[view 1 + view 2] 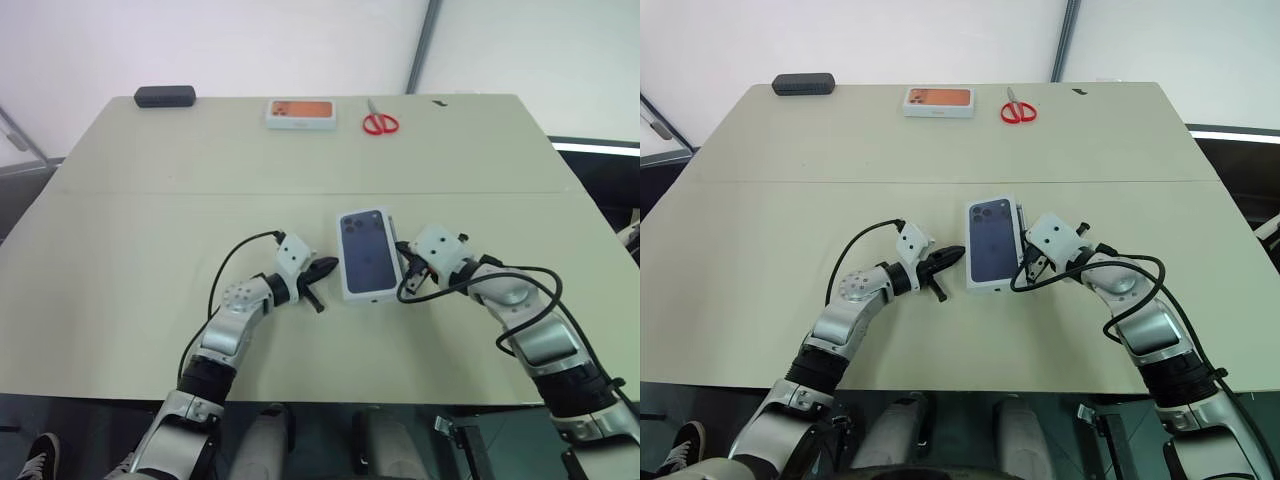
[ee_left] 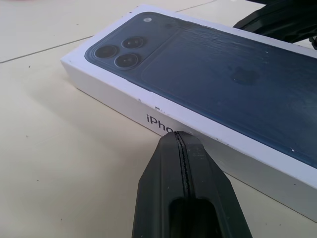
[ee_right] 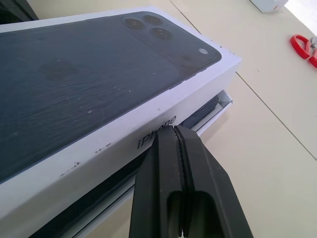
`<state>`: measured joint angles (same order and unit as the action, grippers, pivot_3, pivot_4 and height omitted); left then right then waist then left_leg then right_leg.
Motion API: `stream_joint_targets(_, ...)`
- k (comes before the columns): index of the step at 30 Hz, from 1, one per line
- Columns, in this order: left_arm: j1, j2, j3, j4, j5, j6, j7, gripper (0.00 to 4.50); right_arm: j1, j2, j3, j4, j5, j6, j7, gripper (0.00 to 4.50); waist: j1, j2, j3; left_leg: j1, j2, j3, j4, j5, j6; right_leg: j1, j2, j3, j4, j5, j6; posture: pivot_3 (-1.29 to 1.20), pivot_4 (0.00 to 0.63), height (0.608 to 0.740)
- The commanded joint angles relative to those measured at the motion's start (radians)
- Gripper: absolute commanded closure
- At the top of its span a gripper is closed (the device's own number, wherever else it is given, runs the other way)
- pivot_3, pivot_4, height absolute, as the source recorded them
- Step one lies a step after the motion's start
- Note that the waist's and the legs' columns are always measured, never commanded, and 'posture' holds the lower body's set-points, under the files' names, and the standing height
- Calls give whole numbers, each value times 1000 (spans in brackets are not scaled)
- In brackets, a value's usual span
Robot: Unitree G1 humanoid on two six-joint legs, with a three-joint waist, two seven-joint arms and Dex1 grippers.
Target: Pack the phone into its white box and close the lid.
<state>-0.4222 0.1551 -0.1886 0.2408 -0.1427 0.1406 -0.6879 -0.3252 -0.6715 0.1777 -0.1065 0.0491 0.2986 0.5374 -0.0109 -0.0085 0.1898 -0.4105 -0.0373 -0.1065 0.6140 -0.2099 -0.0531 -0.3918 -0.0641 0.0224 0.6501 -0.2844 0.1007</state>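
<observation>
- Two tools flank the lid (image 1: 367, 253), which lies picture-side up near the middle of the tabletop (image 1: 150, 220), over the white box (image 3: 213, 111).
- Left tool (image 1: 322, 272) has its fingers pressed together, tip at the lid's left wall; right tool (image 1: 405, 262) also has its fingers together, tip against the lid's right wall. Neither clamps anything.
- Judging by the gap on the right side, the lid is not fully seated: the step in hand looks like squaring and pressing it down.
- To do it well, I would push from both sides evenly so the lid lines up over the base, then press straight down; a one-sided shove would probably slide the whole carton.
- Right wrist view shows the base's rim jutting out under the lid with a dark strip inside, probably the phone (image 3: 203, 110); the head views barely hint at this.
- Left wrist view shows the left wall sitting flush on the tabletop.
- Head views show the red scissors (image 1: 380, 123), an orange-pictured box (image 1: 299, 112) and a dark case (image 1: 165, 96) at the far edge, well apart.
</observation>
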Motion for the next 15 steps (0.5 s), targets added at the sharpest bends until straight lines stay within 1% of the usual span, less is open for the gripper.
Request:
stream_joint_targets(1, -44, -28, -14, -65, -18, 13, -7, 4500, -13, 13, -30, -17, -14, -14, 7, 4475, 0, 0, 0, 0, 0, 0, 0, 0, 0, 0, 0, 0, 0, 0, 0, 0, 150, 740)
stream_joint_targets(15, -17, -43, 1, -58, -24, 22, -13, 4500, 8, 34, -46, -26, -58, -3, 15, 4475, -1, 0, 0, 0, 0, 0, 0, 0, 0, 0, 0, 0, 1, 0, 0, 0, 150, 740)
